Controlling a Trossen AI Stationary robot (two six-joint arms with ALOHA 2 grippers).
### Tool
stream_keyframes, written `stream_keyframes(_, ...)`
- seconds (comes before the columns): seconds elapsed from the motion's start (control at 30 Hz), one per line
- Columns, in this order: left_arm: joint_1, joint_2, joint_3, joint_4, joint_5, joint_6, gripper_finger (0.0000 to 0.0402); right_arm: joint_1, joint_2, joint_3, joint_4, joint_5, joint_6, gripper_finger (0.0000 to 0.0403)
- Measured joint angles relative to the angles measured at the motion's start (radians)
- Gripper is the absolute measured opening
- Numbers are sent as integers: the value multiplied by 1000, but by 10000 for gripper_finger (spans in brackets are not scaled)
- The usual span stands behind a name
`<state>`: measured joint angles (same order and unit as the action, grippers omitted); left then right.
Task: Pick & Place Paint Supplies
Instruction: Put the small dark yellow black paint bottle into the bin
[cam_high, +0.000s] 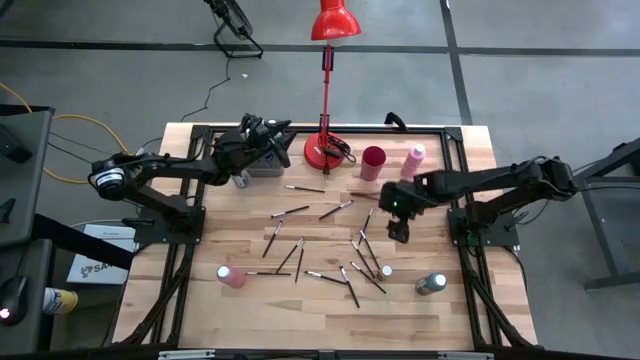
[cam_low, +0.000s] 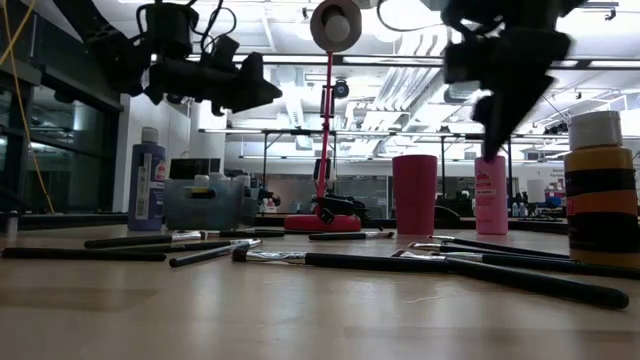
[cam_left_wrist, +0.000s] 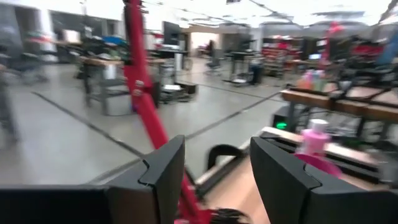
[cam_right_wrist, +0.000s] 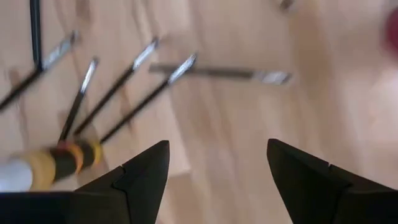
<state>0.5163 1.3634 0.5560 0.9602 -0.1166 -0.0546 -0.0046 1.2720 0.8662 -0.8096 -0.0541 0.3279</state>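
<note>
Several dark-handled paintbrushes (cam_high: 330, 210) lie flat and scattered across the wooden table. A pink bottle (cam_high: 231, 277) stands upright near the front left. Another pink bottle (cam_high: 414, 160) stands by the dark red cup (cam_high: 373, 162). A yellow-and-black bottle (cam_low: 598, 200) stands near the front right, and a blue bottle (cam_low: 147, 185) stands beside the grey bin (cam_high: 262, 165). My left gripper (cam_left_wrist: 214, 180) is open and raised over the bin, pointing about level. My right gripper (cam_right_wrist: 217, 174) is open above the brushes at centre right, pointing down, with nothing between its fingers.
A red desk lamp stands with its base (cam_high: 325, 152) at the far middle of the table, its pole (cam_left_wrist: 142, 81) close to my left gripper. A small white-capped bottle (cam_high: 387, 270) stands among the brushes. Bare wood lies along the near edge.
</note>
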Motion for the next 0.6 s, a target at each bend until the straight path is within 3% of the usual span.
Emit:
stream_keyframes(0.3,-35,0,0,-28,134,-29,177,205,0,-94,23,-7,220,263)
stream_keyframes(0.6,-67,1,-1,-51,219,-43,177,429,8,-95,103,45,189,263)
